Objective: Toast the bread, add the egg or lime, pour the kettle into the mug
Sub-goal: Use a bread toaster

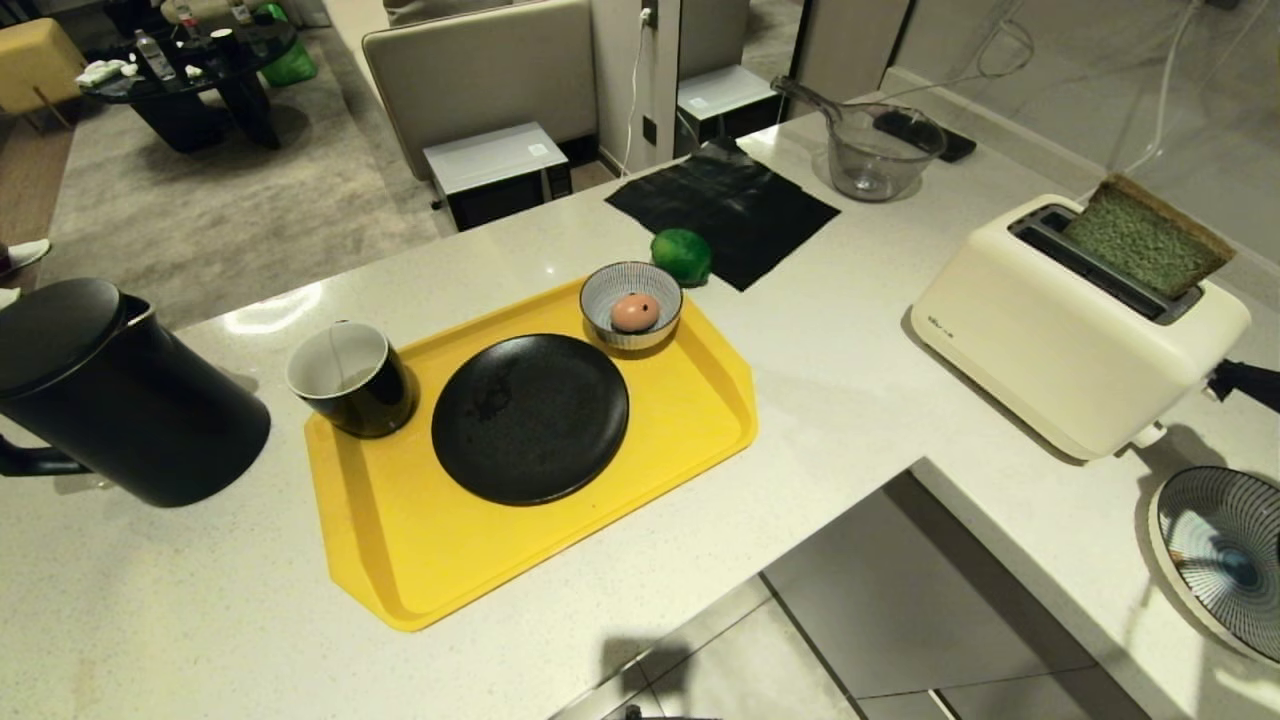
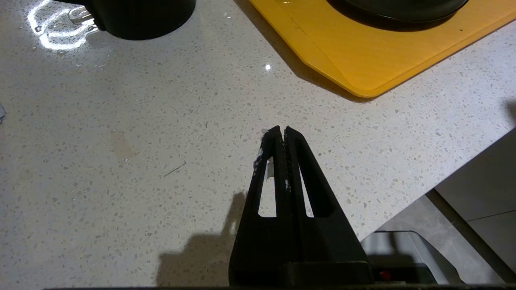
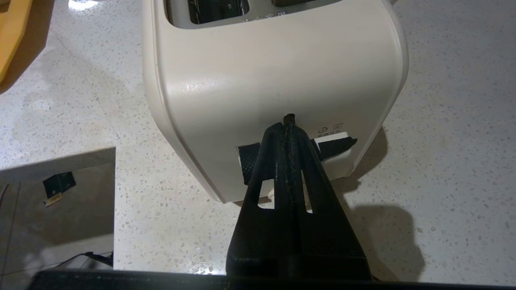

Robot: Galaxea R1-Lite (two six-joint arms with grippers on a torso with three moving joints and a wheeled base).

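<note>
1 bread [image 1: 1140, 238], 1 lime [image 1: 681, 255], 1 kettle [image 1: 110, 395], 1 mug [image 1: 350, 378]

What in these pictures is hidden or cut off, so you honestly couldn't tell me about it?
- Toaster lever: in the right wrist view, the shut right gripper fingers cover it.
- Bread: head view, its lower part sits hidden in the slot.
- Kettle: head view, handle cut by the picture's edge.
- Mug: head view, contents unclear.
- Striped plate: cut by the edge.
</note>
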